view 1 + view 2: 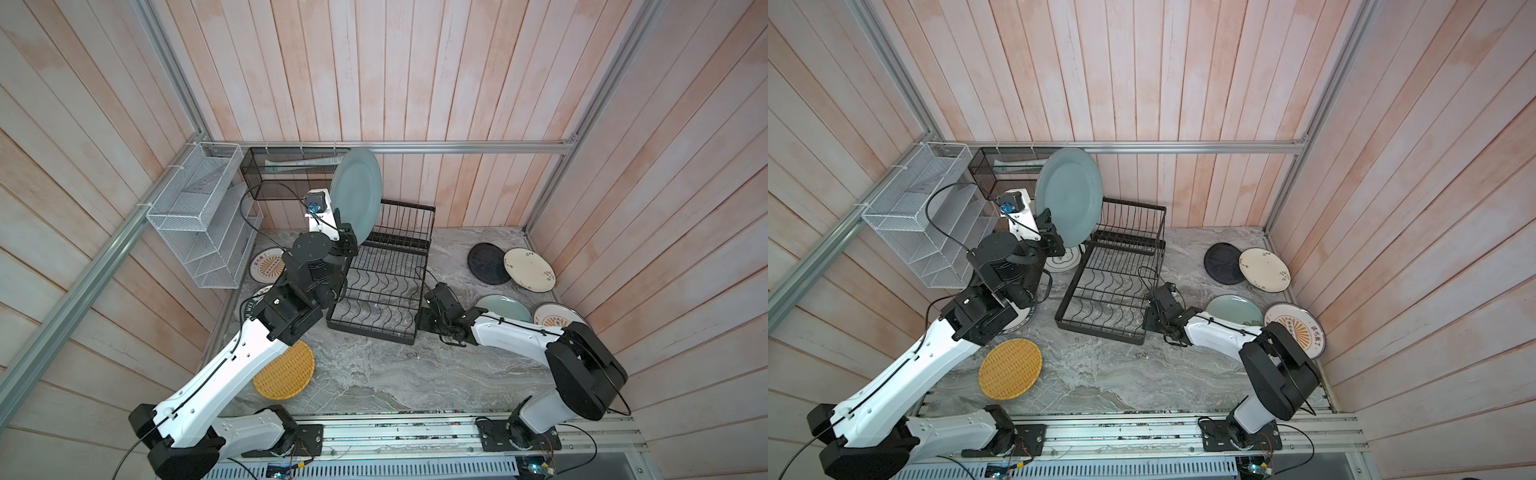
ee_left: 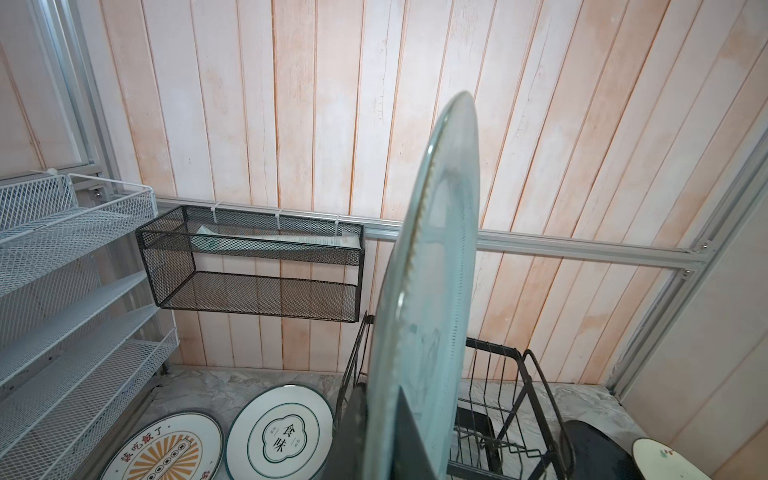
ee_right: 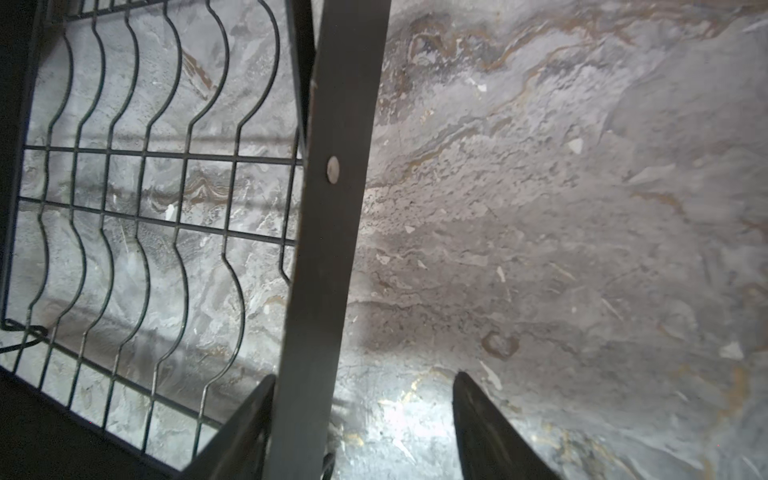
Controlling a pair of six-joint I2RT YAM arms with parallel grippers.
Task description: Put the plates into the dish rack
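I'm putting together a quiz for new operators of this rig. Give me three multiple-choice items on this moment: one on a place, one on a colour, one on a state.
1. Where is the yellow ribbed plate?
A. On the table beside the left arm.
B. In the black mesh basket.
C. In the white organizer.

2. What colour is the plate held by the left gripper?
A. Black.
B. Teal.
C. Cream.

3. How do the right gripper's fingers stand?
A. Shut on a plate.
B. Apart, astride the dish rack's side bar.
C. Shut on nothing.

Answers:
1 A: it lies flat on the marble next to the arm's white link.
2 B: the teal plate it grips stands upright.
3 B: the right wrist view shows one finger on each side of the bar.
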